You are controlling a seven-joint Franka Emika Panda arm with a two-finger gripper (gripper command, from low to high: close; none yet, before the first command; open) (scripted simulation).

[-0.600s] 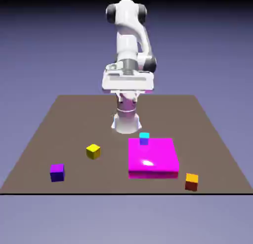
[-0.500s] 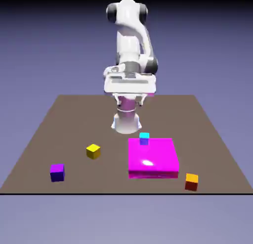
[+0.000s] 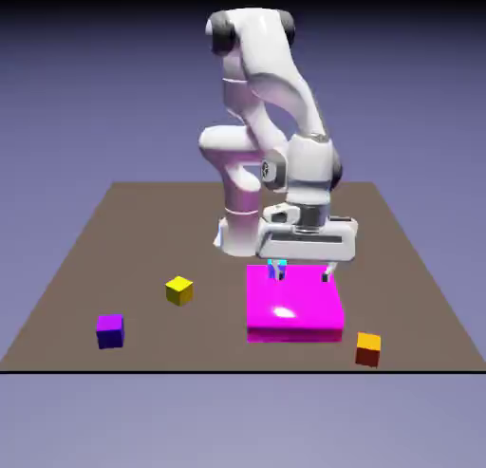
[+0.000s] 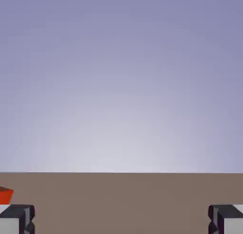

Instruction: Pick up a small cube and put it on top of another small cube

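The small cube (image 3: 368, 347), orange on top with dark red-brown sides, sits near the table's front edge at the exterior view's right. An orange-red corner (image 4: 5, 196) shows at the hand view's left edge. The other small cube (image 3: 178, 290), plain yellow, rests left of the magenta slab (image 3: 293, 305). My gripper (image 3: 302, 272) hangs open just over the slab's far part, well apart from both cubes. In the hand view its fingertips (image 4: 17, 219) stand wide with nothing between them; my gripper (image 4: 121, 221) faces bare table and backdrop.
A cyan cube (image 3: 276, 266) sits on the slab's far edge, right beside one finger and partly hidden by it. A purple cube (image 3: 110, 330) lies at the front left. The robot's base (image 3: 242, 231) stands behind the slab.
The arm has swung forward and down toward the exterior view's right, bringing the hand from high above the base to just over the magenta slab. No cube has moved.
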